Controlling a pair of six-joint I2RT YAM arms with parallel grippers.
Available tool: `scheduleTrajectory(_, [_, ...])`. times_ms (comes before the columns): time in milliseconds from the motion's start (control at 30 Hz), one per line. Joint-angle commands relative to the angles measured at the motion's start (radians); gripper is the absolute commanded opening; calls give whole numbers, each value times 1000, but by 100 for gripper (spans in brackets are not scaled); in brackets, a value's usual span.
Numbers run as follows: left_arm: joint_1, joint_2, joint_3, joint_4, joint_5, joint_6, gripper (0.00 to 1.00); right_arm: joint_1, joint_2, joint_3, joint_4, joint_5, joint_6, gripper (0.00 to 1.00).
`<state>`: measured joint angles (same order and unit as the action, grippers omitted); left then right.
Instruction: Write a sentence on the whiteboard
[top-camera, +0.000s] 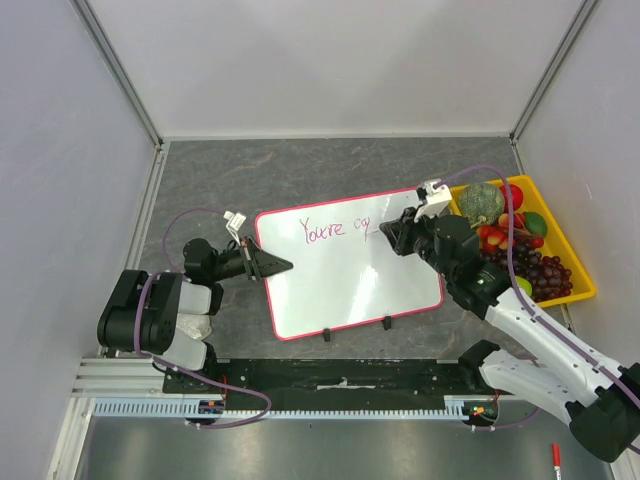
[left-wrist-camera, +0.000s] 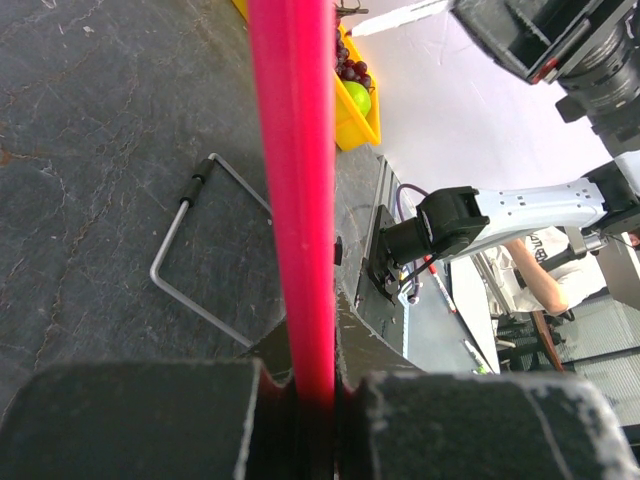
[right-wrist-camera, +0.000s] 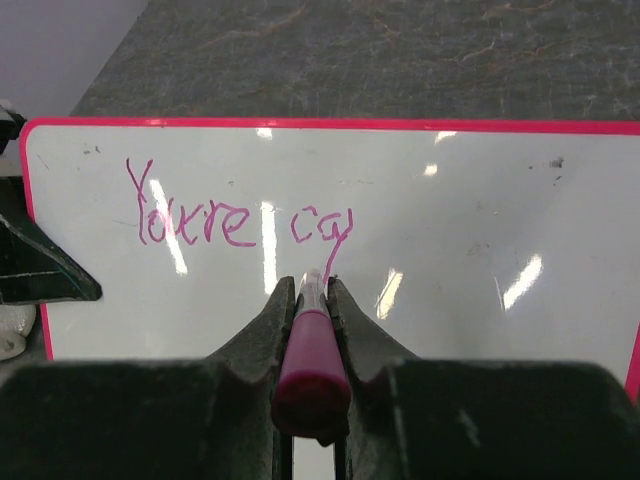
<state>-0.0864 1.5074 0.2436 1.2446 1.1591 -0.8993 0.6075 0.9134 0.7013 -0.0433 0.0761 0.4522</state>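
Observation:
The whiteboard (top-camera: 350, 275) with a pink-red rim is held up at a tilt over the middle of the table. The sentence (top-camera: 335, 230) reads "You're ca" plus a downstroke, in magenta along the far edge; it also shows in the right wrist view (right-wrist-camera: 235, 215). My left gripper (top-camera: 283, 266) is shut on the board's left rim (left-wrist-camera: 297, 180). My right gripper (top-camera: 388, 236) is shut on a magenta marker (right-wrist-camera: 312, 345), whose tip rests on the board just below the last letter. The board's two black clips (top-camera: 356, 327) sit on its near edge.
A yellow tray (top-camera: 580, 260) of toy fruit stands right of the board, close behind my right arm. A red-capped pen (top-camera: 555, 458) lies off the table at bottom right. A wire handle (left-wrist-camera: 200, 250) lies under the board in the left wrist view. Grey walls enclose the table.

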Motion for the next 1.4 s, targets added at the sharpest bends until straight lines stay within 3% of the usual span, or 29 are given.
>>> scheduleTrajectory(0, [-3,16,-13,9,-2,83,2,-5,-2,90,29,62,-23,0])
scheduleTrajectory(467, [-4,13,-13,7,-2,83,2,-15,114,99,103,132,-33,0])
scheduleTrajectory(1367, [-3,13,-15,10,-2,83,2,-35,65,20,59,117,-49,0])
